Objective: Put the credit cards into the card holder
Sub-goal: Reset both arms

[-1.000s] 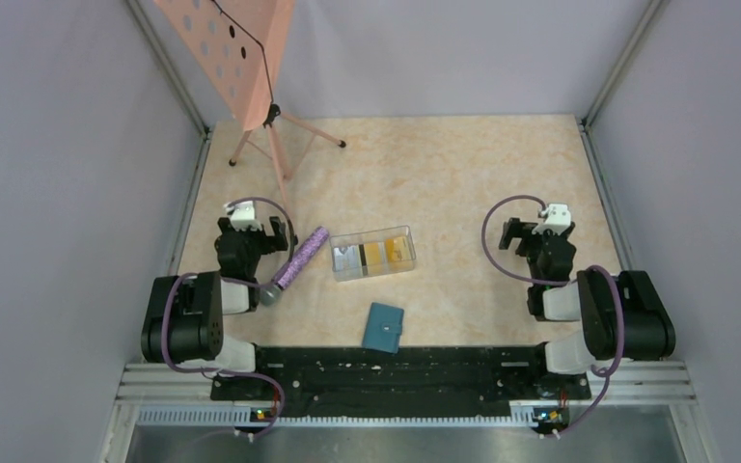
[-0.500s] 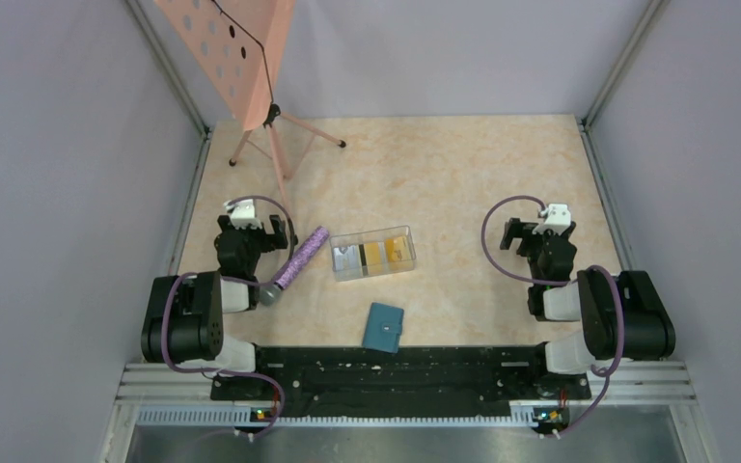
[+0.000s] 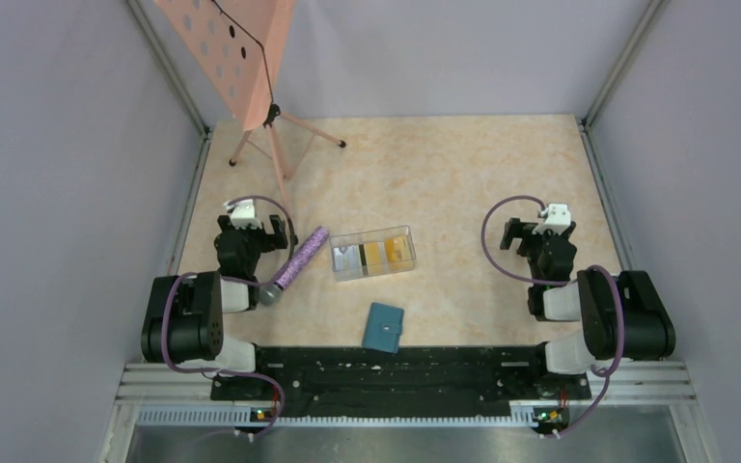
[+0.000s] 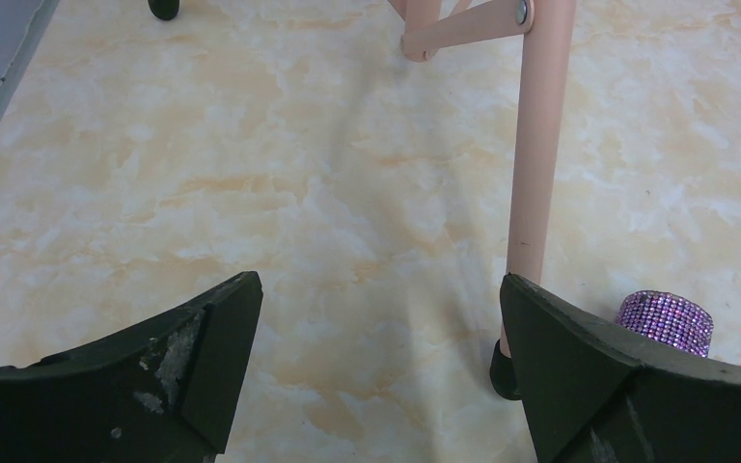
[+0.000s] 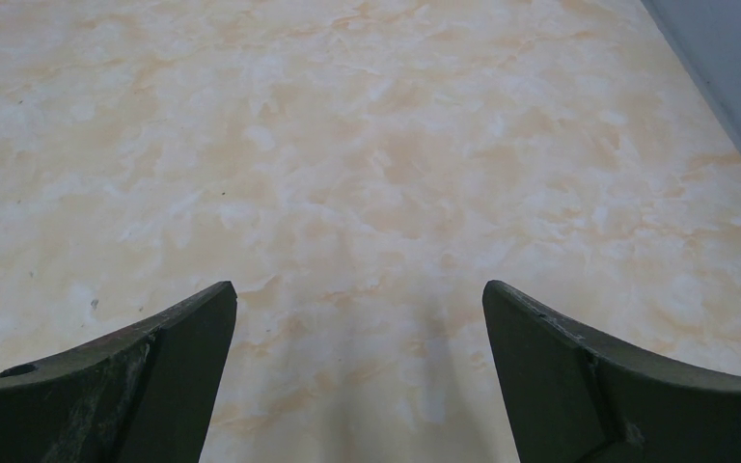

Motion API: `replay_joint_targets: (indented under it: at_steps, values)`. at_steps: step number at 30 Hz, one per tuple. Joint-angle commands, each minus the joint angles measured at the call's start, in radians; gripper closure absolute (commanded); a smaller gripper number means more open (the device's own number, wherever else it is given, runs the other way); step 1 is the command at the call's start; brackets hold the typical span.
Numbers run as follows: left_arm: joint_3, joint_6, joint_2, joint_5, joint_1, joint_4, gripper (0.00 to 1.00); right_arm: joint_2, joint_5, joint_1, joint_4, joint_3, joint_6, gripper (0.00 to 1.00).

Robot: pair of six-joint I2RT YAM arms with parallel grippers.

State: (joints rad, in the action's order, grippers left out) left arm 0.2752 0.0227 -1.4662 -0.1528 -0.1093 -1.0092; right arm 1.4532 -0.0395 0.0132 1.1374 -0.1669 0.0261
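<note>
The credit cards (image 3: 374,254), yellow, gold-brown and silver with dark stripes, lie in a clear plastic box (image 3: 373,253) at the table's middle. The card holder (image 3: 383,327), a closed teal wallet, lies near the front edge below the box. My left gripper (image 3: 268,231) is open and empty at the left, apart from both. My right gripper (image 3: 519,234) is open and empty at the right. In the left wrist view a leg of the pink stand reaches down to the right finger; in the right wrist view the fingers (image 5: 169,367) frame bare table.
A purple glittery tube (image 3: 294,263) lies just right of the left gripper; its end shows in the left wrist view (image 4: 665,321). A pink stand (image 3: 268,121) with a perforated panel stands at the back left; one leg (image 4: 537,183) is close to the left gripper.
</note>
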Motion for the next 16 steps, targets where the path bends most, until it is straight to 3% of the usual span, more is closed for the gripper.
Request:
replay_joint_targets:
  at_steps: [1,16]
  values:
    - [0.025,-0.014,0.009,-0.011,0.002,-0.034,0.01,0.004,0.003,-0.006,0.062,-0.026,-0.006,0.01]
    - [0.027,-0.013,0.009,-0.011,0.002,-0.033,0.01,0.004,0.004,-0.007,0.062,-0.026,-0.008,0.01]
